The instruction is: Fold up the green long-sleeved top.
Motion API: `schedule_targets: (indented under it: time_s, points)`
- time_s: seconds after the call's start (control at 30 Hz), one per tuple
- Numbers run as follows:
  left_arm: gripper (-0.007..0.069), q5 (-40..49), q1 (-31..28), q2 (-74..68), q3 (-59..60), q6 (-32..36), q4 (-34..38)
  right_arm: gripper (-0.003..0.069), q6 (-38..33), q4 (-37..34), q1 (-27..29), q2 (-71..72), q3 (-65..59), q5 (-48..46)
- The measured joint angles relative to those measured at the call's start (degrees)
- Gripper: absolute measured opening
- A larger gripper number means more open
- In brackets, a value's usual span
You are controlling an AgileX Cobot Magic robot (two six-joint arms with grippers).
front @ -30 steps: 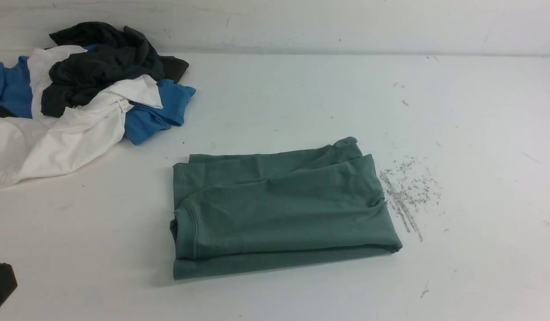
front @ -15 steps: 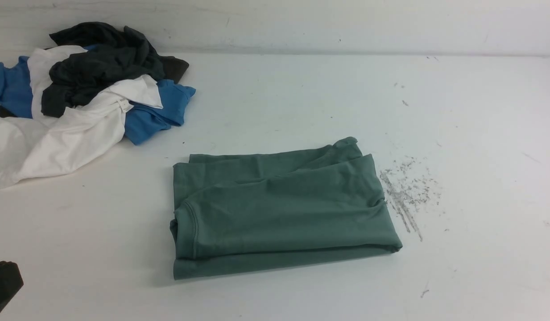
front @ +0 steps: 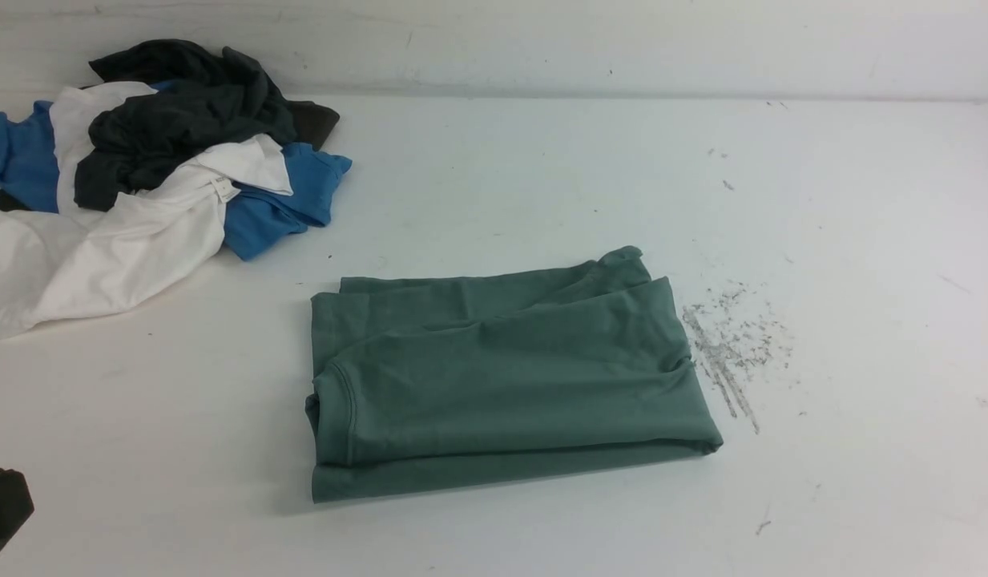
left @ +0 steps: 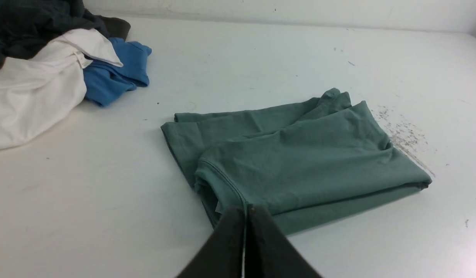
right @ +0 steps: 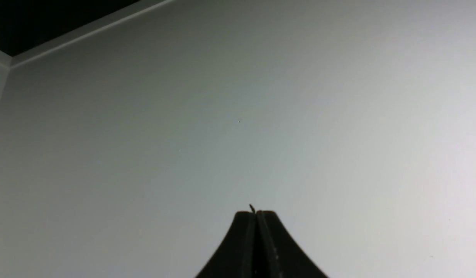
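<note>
The green long-sleeved top lies folded into a rough rectangle near the middle of the white counter, long axis running 9 to 3 o'clock, what looks like its collar seam at the 9 o'clock end. The left end effector is pressed together and empty, off the cloth; the right end effector is likewise closed over bare counter. A pile of other garments sits at 10 o'clock.

top: soft matt green cloth
table: smooth white, scuffed grey at right
pile: matt cloth, creased
</note>
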State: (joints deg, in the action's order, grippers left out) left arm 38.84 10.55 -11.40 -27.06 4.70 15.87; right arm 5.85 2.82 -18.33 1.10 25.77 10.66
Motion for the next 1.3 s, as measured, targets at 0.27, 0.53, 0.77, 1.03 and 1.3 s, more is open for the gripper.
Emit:
schedule_targets:
  time_s: [0.27, 0.53, 0.77, 1.03, 1.3]
  points:
    - [-0.0004, -10.42, -3.89, 9.66, 12.85, 4.00, -6.33, -0.0015, 0.00, 0.00, 0.00, 0.00, -0.01, 0.00]
    - [-0.0004, -16.59, -7.25, 12.04, 28.23, 6.19, -7.17, -0.0015, 0.00, -0.07, 0.00, 0.01, -0.12, -0.05]
    - [-0.0004, -16.67, -7.47, 12.04, 28.40, 6.63, -7.17, -0.0015, 0.00, -0.03, 0.00, 0.01, -0.12, -0.05]
    - [-0.0004, -16.67, -7.47, 12.04, 28.40, 6.63, -7.12, -0.0015, 0.00, -0.03, 0.00, 0.01, -0.12, -0.05]
    - [-0.0004, -16.67, -7.47, 12.04, 28.40, 6.66, -7.12, -0.0015, 0.00, -0.03, 0.00, 0.01, -0.12, -0.05]
